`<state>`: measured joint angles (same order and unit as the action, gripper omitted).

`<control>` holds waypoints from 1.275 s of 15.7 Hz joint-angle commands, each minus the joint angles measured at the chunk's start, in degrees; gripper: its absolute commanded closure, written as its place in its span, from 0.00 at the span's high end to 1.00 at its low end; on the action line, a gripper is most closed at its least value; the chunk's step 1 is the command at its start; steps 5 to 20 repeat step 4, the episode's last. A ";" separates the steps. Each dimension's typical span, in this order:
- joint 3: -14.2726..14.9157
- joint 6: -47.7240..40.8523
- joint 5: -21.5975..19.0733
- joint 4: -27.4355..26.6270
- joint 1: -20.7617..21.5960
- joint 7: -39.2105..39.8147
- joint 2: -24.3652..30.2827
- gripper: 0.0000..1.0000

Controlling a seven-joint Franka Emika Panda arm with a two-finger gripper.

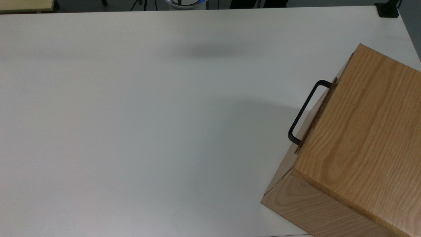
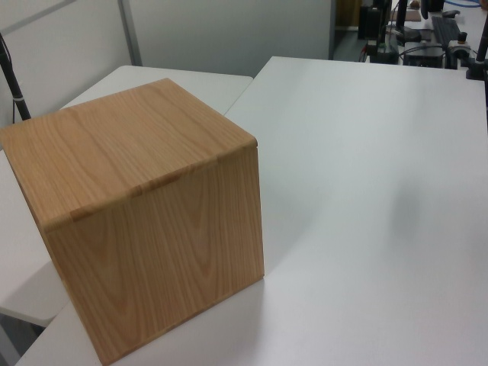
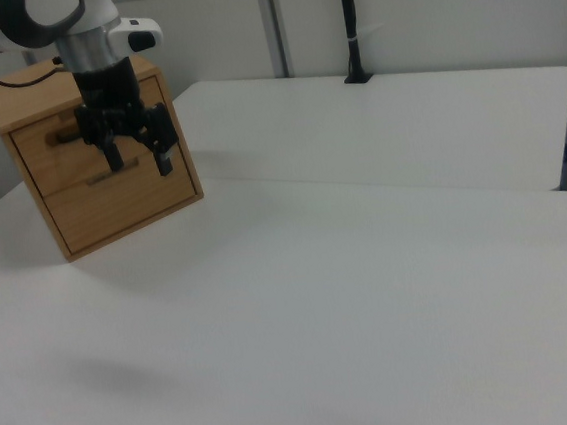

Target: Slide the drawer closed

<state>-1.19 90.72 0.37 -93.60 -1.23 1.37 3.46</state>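
Observation:
The drawer's flat wood front (image 1: 316, 116) stands almost flush with the oak-grain cabinet (image 1: 358, 138) at the top view's right, its thin black U-shaped handle (image 1: 303, 111) sticking out toward the table's middle. In the right view the drawer front (image 3: 45, 153) faces the camera at the upper left. My gripper (image 3: 139, 162) hangs open and empty in the air, overlapping the cabinet (image 3: 166, 189) in the right view; how far it stands from the drawer I cannot tell. In the left view the cabinet (image 2: 145, 206) shows its back and side, so the drawer is hidden.
The white table (image 1: 148, 125) stretches wide to the top view's left of the cabinet. A soft shadow (image 1: 210, 51) lies on it near the far edge. A black clamp base (image 1: 387, 10) sits at the far right corner. A black pole (image 3: 348, 25) rises behind the table in the right view.

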 commanded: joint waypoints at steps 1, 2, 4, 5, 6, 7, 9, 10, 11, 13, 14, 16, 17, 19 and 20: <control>0.04 -0.19 0.86 0.17 0.35 0.66 -0.56 1.00; 0.04 -0.19 0.86 0.17 0.35 0.66 -0.56 1.00; -0.04 -0.19 0.86 0.09 0.44 0.66 -0.65 1.00; -0.04 -0.19 0.86 0.09 0.44 0.66 -0.65 1.00; -0.04 -0.19 0.86 0.09 0.44 0.66 -0.65 1.00; -0.04 -0.19 0.86 0.09 0.44 0.66 -0.65 1.00; -0.04 -0.19 0.86 0.09 0.44 0.66 -0.65 1.00; -0.04 -0.19 0.86 0.09 0.44 0.66 -0.65 1.00; -0.04 -0.19 0.86 0.09 0.44 0.66 -0.65 1.00; -0.04 -0.19 0.86 0.09 0.44 0.66 -0.65 1.00; -0.04 -0.19 0.86 0.09 0.44 0.66 -0.65 1.00; -0.04 -0.19 0.86 0.09 0.44 0.66 -0.65 1.00; -0.04 -0.19 0.86 0.09 0.44 0.66 -0.65 1.00; -0.04 -0.19 0.86 0.09 0.44 0.66 -0.65 1.00; -0.04 -0.19 0.86 0.09 0.44 0.66 -0.65 1.00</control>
